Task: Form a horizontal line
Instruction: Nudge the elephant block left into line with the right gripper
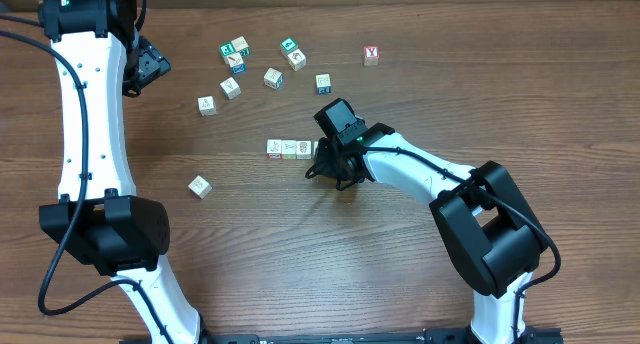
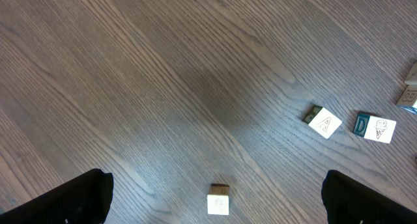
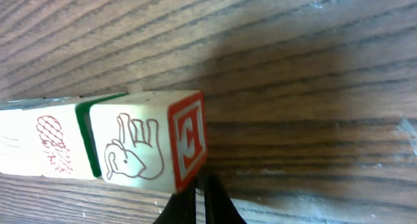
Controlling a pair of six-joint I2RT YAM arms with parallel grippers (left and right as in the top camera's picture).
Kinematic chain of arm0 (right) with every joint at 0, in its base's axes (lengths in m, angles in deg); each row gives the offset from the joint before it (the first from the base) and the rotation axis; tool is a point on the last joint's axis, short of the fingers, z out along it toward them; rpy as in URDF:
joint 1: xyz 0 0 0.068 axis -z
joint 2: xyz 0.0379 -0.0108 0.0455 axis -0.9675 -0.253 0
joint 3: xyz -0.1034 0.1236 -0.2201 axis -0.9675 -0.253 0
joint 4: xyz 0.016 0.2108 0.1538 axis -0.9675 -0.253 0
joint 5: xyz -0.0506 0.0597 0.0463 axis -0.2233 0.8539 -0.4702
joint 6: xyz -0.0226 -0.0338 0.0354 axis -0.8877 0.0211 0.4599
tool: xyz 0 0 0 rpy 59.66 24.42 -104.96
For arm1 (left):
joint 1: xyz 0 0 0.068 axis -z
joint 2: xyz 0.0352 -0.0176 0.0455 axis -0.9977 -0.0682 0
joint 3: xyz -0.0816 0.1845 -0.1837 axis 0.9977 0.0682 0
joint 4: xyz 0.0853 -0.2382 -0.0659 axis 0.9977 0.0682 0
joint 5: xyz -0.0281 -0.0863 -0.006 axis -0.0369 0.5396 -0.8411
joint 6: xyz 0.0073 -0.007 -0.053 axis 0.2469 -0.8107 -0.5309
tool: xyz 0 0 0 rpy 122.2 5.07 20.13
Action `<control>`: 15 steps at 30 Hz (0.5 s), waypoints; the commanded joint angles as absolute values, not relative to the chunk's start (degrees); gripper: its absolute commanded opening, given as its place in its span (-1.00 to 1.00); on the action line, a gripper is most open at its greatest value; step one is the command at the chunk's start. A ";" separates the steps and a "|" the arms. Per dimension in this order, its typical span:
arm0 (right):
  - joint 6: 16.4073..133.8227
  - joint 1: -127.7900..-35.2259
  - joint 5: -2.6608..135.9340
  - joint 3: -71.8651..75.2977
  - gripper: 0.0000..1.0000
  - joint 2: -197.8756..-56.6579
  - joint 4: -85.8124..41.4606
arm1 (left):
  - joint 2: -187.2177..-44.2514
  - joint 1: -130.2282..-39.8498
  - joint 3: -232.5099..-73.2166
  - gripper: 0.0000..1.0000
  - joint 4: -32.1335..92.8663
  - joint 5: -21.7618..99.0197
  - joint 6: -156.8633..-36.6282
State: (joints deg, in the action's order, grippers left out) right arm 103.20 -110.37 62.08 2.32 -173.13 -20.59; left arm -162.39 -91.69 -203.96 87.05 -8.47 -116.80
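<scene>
**At the right end of the horizontal line [image 1: 289, 148]: seat the last cube flush**

On the bench [image 1: 300, 274], far left, the left fingers [image 2: 65, 201] stand wide open, holding nothing. Mid-bench the line shows 3 cubes touching, with a 4th at its right end. There the right fingers [image 3: 218, 208], closed and empty, meet the elephant cube [image 3: 133, 149]. Judged best: push low, slowly, straight along the row, without skewing the neighbours.

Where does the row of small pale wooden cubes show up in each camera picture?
Overhead: row of small pale wooden cubes at mid-table, left of centre.
Left wrist: not in it; only loose cubes.
Right wrist: the row fills the left half, ending in an elephant-printed cube.
Shared landmark (overhead, right wrist): shut black right gripper by the row's end.
</scene>
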 commanded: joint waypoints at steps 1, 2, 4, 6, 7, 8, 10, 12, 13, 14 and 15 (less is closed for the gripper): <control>103.14 -110.28 59.76 0.59 -0.92 -175.52 -23.21 | -161.93 -91.32 -204.71 1.00 87.14 -8.45 -115.55; 103.24 -109.91 59.76 0.66 -0.92 -175.52 -23.69 | -161.93 -91.32 -204.71 1.00 87.14 -8.45 -115.55; 103.94 -108.73 59.78 0.66 -0.92 -175.52 -24.70 | -161.93 -91.32 -204.71 0.99 87.14 -8.45 -115.55; 104.51 -107.53 60.27 0.66 -0.92 -175.52 -24.85 | -161.93 -91.32 -204.71 1.00 87.14 -8.45 -115.55; 104.51 -107.07 60.53 0.66 -0.92 -175.52 -24.63 | -161.93 -91.32 -204.71 0.99 87.14 -8.45 -115.55; 104.47 -106.76 61.16 0.66 -0.92 -175.52 -24.35 | -161.93 -91.32 -204.71 0.99 87.14 -8.45 -115.55; 104.47 -106.46 63.04 0.66 -0.92 -175.52 -24.18 | -161.93 -91.32 -204.71 0.99 87.14 -8.45 -115.55; 104.47 -106.44 63.96 0.66 -0.92 -175.52 -24.20 | -161.93 -91.32 -204.71 1.00 87.14 -8.45 -115.55; 104.47 -106.57 63.94 0.66 -0.93 -175.52 -24.18 | -161.93 -91.32 -204.71 0.99 87.14 -8.45 -115.55; 104.47 -106.79 63.96 0.66 -0.93 -175.52 -24.18 | -161.93 -91.32 -204.71 0.99 87.14 -8.45 -115.55; 104.47 -107.00 64.00 0.66 -0.92 -175.52 -24.18 | -161.93 -91.32 -204.71 0.99 87.14 -8.45 -115.55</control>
State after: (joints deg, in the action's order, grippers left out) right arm 104.10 -106.87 65.31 2.69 -173.00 -23.13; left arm -162.39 -91.69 -203.96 87.05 -8.47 -116.80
